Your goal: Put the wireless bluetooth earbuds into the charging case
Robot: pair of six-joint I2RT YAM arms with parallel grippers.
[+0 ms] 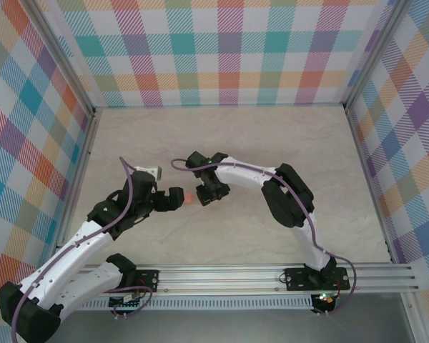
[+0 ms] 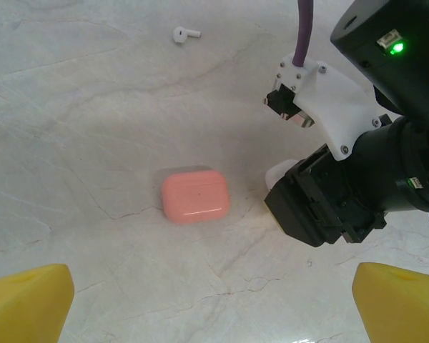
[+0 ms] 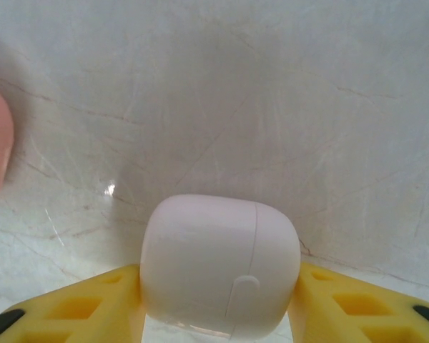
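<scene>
- Earbud (image 2: 184, 33): one white bud lies loose on the table (image 2: 93, 128), well apart from both cases, nothing touching it.
- White case (image 3: 220, 261): lid seam looks shut. It sits btwn the yellow fingers (image 3: 79, 307) of the right gripper (image 3: 219, 286), which press on both sides, so it looks like a grip. Can't tell if it's off the table yet.
- Pink case (image 2: 195, 195): lid shut, flat on the table just beside the white case, untouched.
- Left gripper (image 2: 214, 309): spread wide, holding nothing, hovering near the pink case w/ its fingers either side of the view.
- Progress, my read: early. No bud is seen in a case and both lids are down.
- Left to do: open a case, fetch the bud, seat it, shut the lid, w/ colours matched to their cases.
</scene>
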